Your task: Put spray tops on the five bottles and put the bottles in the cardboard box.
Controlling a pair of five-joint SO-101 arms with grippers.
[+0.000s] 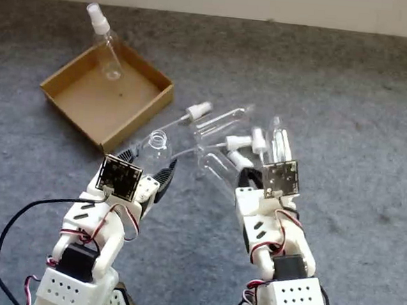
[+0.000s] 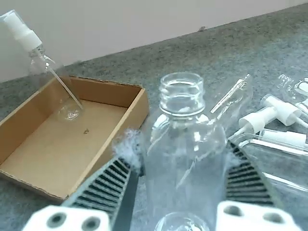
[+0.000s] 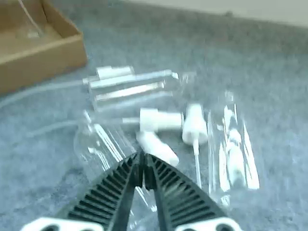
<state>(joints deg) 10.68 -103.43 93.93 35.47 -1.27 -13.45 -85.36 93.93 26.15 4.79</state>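
Grips an uncapped bottle (image 2: 183, 96) in the left claw (image 2: 182, 151) near the box (image 2: 48, 149); presses the right claw (image 3: 143, 163) together over loose tops (image 3: 161, 119). From above, shows a capped bottle (image 1: 107, 44) leaning in the box.

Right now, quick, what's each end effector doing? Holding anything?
Left end effector: closed on a clear bottle with no spray top.
Right end effector: closed, apparently empty.
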